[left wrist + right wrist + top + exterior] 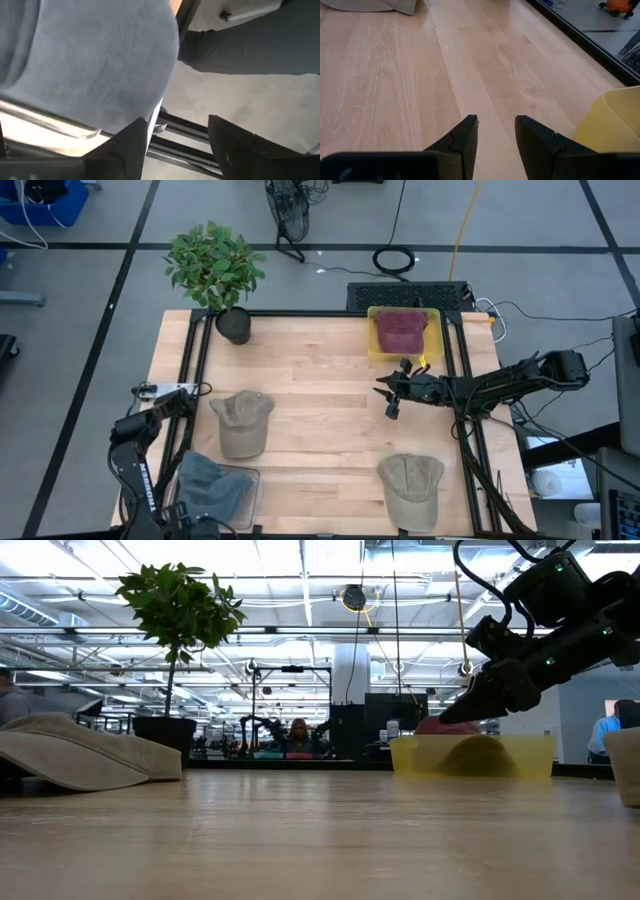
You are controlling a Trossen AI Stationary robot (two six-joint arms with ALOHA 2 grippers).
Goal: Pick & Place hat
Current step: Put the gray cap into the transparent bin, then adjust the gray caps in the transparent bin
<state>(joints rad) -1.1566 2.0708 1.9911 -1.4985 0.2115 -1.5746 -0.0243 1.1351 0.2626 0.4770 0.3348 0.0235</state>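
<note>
Grey fabric fills the upper left of your left wrist view: the grey hat (pixel 207 480) lies in a clear tray (pixel 246 498) at the near left corner of the wooden surface (pixel 320 390). Your left tool (pixel 177 137) sits just beside that hat, its fingers (pixel 131 145) spread apart with nothing between them. Your right tool (pixel 496 130) hangs above bare wood near the yellow bin (pixel 432 348), fingers (pixel 462 137) parted by a narrow gap and holding nothing. You have a maroon hat (pixel 400 330) resting inside the yellow bin. Two tan hats lie loose on the surface: one (pixel 243 422) left of centre, one (pixel 412 488) near the front right. A potted plant (pixel 215 272) stands at the far left corner.
</note>
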